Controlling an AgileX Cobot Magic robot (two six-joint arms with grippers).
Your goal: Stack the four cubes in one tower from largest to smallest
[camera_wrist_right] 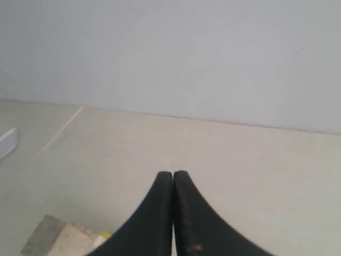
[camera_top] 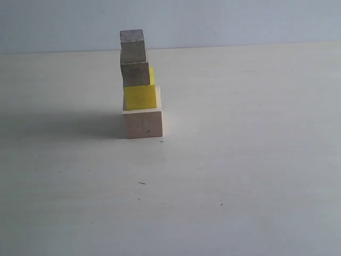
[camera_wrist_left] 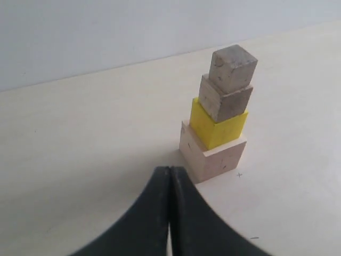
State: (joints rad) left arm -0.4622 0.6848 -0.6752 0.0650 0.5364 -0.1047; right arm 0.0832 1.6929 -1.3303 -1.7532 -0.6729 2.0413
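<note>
The tower (camera_top: 139,85) stands on the table left of centre in the exterior view. At its base is the large pale wood cube (camera_top: 143,123), then the yellow cube (camera_top: 140,97), the small wood cube (camera_top: 135,74) and the smallest cube (camera_top: 132,46) on top, each set a little askew. The left wrist view shows the same column: large cube (camera_wrist_left: 216,157), yellow cube (camera_wrist_left: 218,127), small cube (camera_wrist_left: 226,98), smallest cube (camera_wrist_left: 233,66). My left gripper (camera_wrist_left: 170,169) is shut and empty, high above the table. My right gripper (camera_wrist_right: 173,174) is shut and empty; the tower's top (camera_wrist_right: 56,239) shows beside it. Neither gripper appears in the exterior view.
The pale table (camera_top: 240,160) stretches around the tower to a grey wall (camera_top: 240,21) behind. A small cross mark (camera_top: 161,141) lies by the base cube. A white object (camera_wrist_right: 7,143) sits at the edge of the right wrist view.
</note>
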